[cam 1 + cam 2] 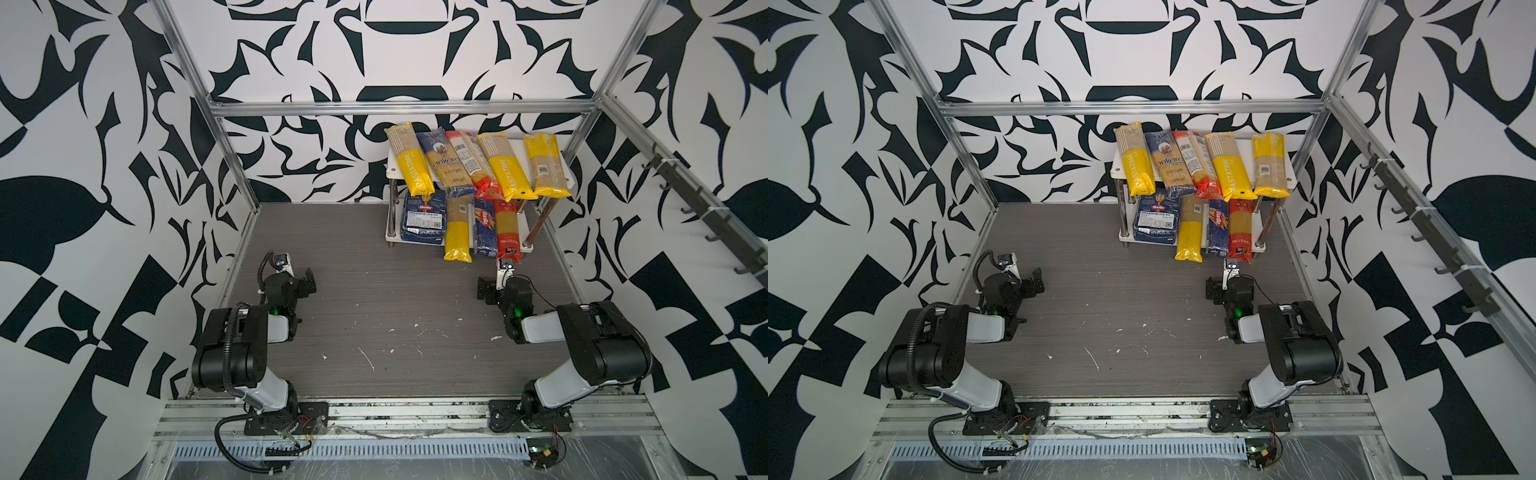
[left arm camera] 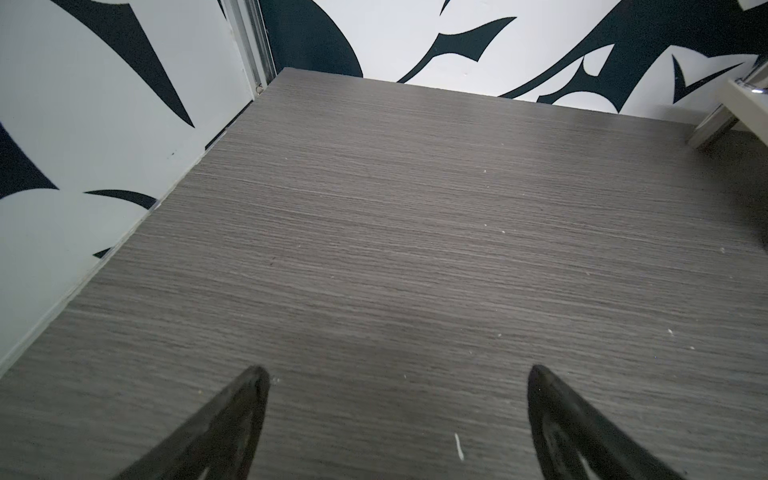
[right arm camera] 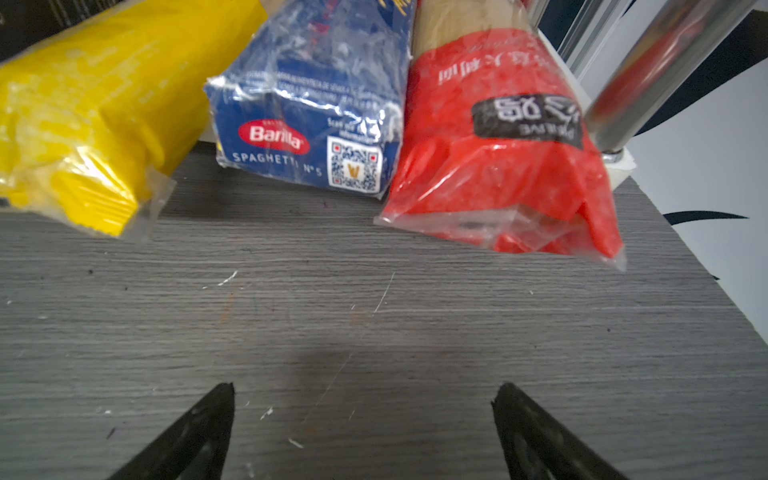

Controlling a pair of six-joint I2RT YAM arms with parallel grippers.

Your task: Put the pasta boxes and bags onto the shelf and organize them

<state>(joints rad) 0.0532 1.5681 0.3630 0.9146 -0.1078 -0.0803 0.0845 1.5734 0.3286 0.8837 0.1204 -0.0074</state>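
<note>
The shelf (image 1: 391, 168) (image 1: 1116, 166) stands at the back right of the table. Its top tier carries several bags side by side, among them a yellow PASTATIME bag (image 1: 411, 166) and the navy ankara bag (image 1: 446, 162). On the lower tier lie the wide Barilla box (image 1: 424, 220) (image 1: 1156, 220), a yellow-ended bag (image 1: 457, 232) (image 3: 91, 116), the narrow Barilla spaghetti box (image 1: 484, 226) (image 3: 307, 104) and a red-ended bag (image 1: 507, 232) (image 3: 498, 166). My right gripper (image 1: 484, 291) (image 3: 363, 390) hangs open and empty just in front of them. My left gripper (image 1: 309, 282) (image 2: 397, 374) is open over bare table, far left of the shelf.
The grey wood-grain table (image 1: 374, 311) is bounded by patterned walls and aluminium frame posts (image 1: 232, 166). A rail of dark hooks (image 1: 702, 199) runs along the right wall. A chrome shelf post (image 3: 648, 70) stands beside the red-ended bag. The bags' ends overhang the shelf's front edge.
</note>
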